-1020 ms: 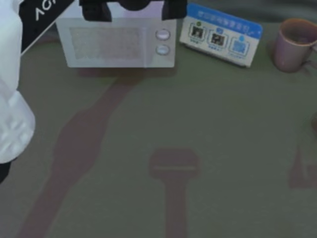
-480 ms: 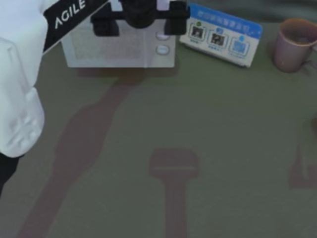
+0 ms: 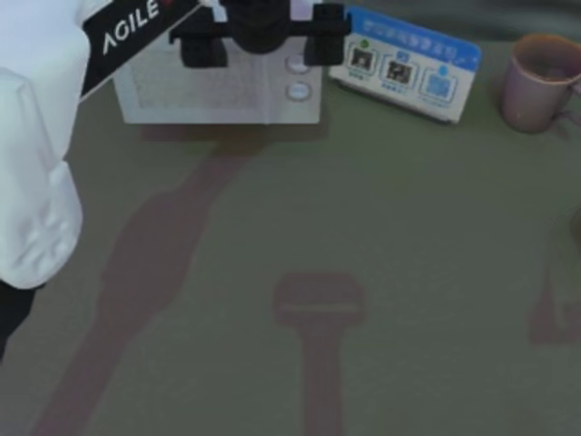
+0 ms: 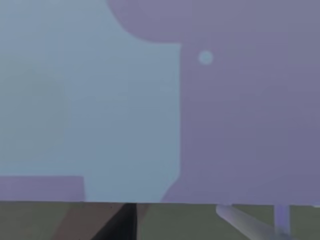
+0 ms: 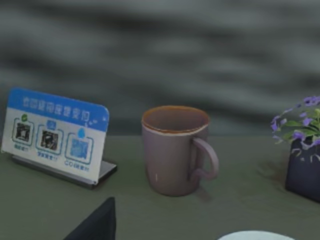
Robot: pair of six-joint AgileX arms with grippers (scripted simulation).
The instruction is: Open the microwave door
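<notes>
Microwave (image 3: 218, 86) at far left of table (image 3: 381, 236), microwave door (image 3: 195, 86) shut flat against the front. Left gripper (image 3: 259, 41) above the top front edge (fingers' spacing cannot be told). Sign card (image 3: 404, 64) and mug (image 3: 540, 82) to the right; right arm out of top view.

The microwave (image 3: 218, 86) is white, its door (image 3: 195, 86) set with a greyish speckled window, its two knobs (image 3: 298, 77) silver-grey; the left arm (image 3: 41, 136) is white with a black band lettered in white; the left gripper (image 3: 260, 41) is black; the sign card (image 3: 404, 64) is white under a blue top, printed with dark square codes; the mug (image 5: 175, 150) is dusky pink with an orange-brown rim; the flowers (image 5: 300, 117) are purple in a dark pot (image 5: 304, 170); the table (image 3: 408, 254) is dull olive green.
</notes>
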